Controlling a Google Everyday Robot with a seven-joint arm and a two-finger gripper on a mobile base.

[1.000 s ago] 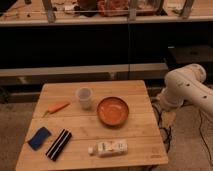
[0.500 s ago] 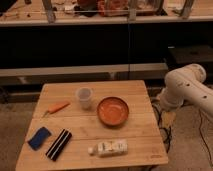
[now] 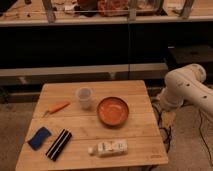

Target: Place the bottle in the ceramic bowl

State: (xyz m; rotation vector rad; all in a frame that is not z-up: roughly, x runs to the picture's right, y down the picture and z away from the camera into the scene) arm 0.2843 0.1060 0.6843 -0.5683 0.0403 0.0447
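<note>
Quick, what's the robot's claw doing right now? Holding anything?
Gripper: hangs beside the table's right edge; open or closed cannot be told. The bottle lies on the table, not in the gripper.

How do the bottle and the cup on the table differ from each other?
The bottle lies on its side near the front edge; the cup stands upright farther back, left of the bowl. The bottle is long and labelled; the cup is plain and open-topped. Both are whitish. The end effector is in view; the arm is right of the table.
</note>
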